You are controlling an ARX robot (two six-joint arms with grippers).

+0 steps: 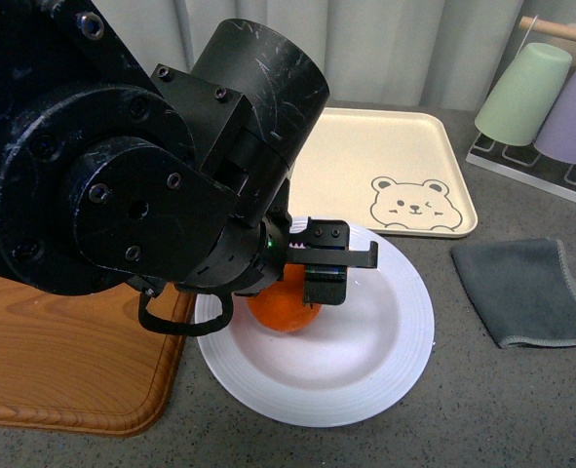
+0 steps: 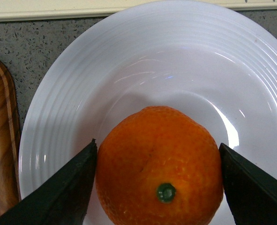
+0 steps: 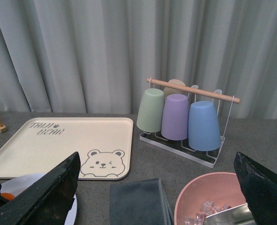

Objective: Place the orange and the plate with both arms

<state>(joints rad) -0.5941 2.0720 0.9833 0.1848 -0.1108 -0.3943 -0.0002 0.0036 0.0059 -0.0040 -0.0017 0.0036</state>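
Observation:
The orange [image 1: 286, 310] sits in the deep centre of the white plate [image 1: 385, 361], between the fingers of my left gripper [image 1: 312, 288], which is opening. In the left wrist view the orange [image 2: 159, 166] shows its green stem dot, with a black finger [image 2: 58, 192] on each side, over the plate [image 2: 175, 70]. My right gripper [image 3: 157, 187] is open and empty, off the front view, hovering above the grey cloth and pink bowl. A sliver of the plate [image 3: 72, 208] and the orange [image 3: 9, 191] shows in the right wrist view.
A beige bear tray [image 1: 385, 166] lies behind the plate. A wooden board [image 1: 63, 361] lies at left. A grey cloth [image 1: 531, 288] lies at right. A rack of upturned cups [image 1: 551, 107] stands at back right. A pink bowl [image 3: 208, 197] holds clear bits and a metal piece.

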